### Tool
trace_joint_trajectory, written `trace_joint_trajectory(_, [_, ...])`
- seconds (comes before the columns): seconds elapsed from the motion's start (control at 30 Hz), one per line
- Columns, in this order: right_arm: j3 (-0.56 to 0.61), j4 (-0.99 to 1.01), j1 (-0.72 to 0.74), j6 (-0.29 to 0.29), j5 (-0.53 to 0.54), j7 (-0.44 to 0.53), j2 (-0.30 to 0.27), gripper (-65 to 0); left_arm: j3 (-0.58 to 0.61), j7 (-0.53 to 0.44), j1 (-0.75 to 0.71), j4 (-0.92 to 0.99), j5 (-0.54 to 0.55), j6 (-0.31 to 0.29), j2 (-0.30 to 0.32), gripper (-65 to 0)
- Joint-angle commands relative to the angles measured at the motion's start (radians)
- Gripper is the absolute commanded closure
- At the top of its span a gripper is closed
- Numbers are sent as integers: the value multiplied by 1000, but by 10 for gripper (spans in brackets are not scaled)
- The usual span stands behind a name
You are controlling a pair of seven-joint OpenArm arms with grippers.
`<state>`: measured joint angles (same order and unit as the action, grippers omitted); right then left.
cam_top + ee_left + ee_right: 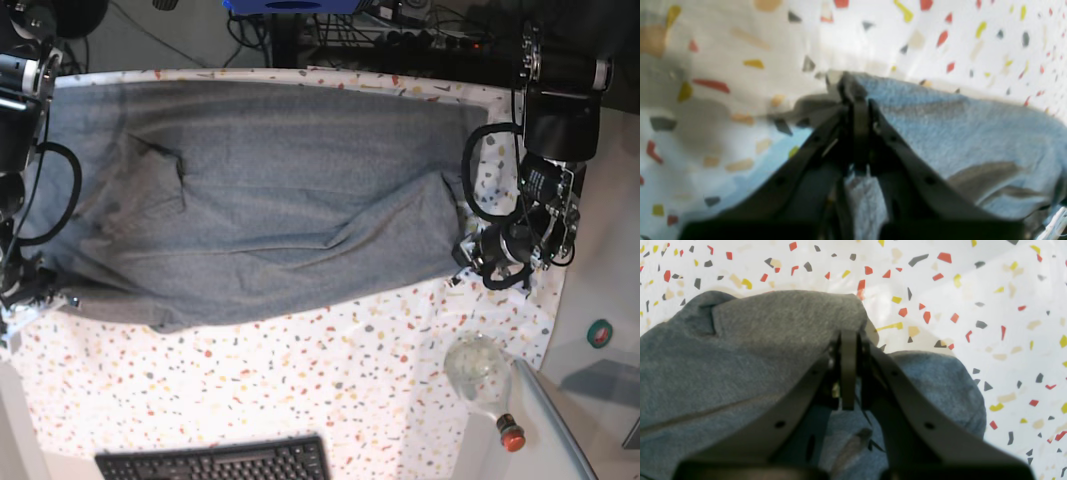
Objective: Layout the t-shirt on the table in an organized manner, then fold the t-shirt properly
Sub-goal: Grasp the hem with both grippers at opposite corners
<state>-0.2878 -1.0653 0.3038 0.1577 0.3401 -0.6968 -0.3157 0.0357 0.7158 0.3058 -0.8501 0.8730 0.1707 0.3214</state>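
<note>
The left gripper [853, 86] has its 2 fingers [857, 110] pressed together, clenched on a corner of the t-shirt [250, 190]; in the left wrist view the cloth bunches right at the fingertips and some of it shows between the finger bases lower down. In the base view this gripper [462, 255] sits at the garment's edge on that view's right, low against the table [330, 380].

The right gripper [849, 336] is likewise closed, its fingers [848, 373] pinching a raised fold of the grey knit, with fabric draped to both sides of them. In the base view it [35, 290] is at the lower corner on that view's left, partly hidden by its own arm and cables.

The t-shirt lies spread across the far half of the speckled table, stretched wide between the 2 arms, mostly flat with creases near the middle and a wrinkled patch toward the left of the base view. Its near edge runs unevenly.

On the bare near part of the table a black keyboard [215, 460] lies at the front edge. A clear bottle with a red cap [485, 380] lies on its side near the front right corner, apart from the shirt. Cables loop beside each arm, close to the garment's ends.
</note>
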Motion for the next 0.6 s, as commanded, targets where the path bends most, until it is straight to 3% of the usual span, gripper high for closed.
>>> trace_joint_trajectory(0.0, [-1,-16,25,3,7,19,-18,0,0,1,13,-1,-5,5,3,0])
trace_joint_trajectory(0.27, [2,-14,31,9,7,27,-7,0,0,8,72,-150,-5,5,8,0])
trace_joint_trajectory(0.37, [2,-16,39,12,7,33,-9,0,-10,54,100,-173,-2,5,8,0])
trace_joint_trajectory(0.57, [3,-16,44,12,3,131,-15,0,-10,66,157,-225,-1,5,9,0])
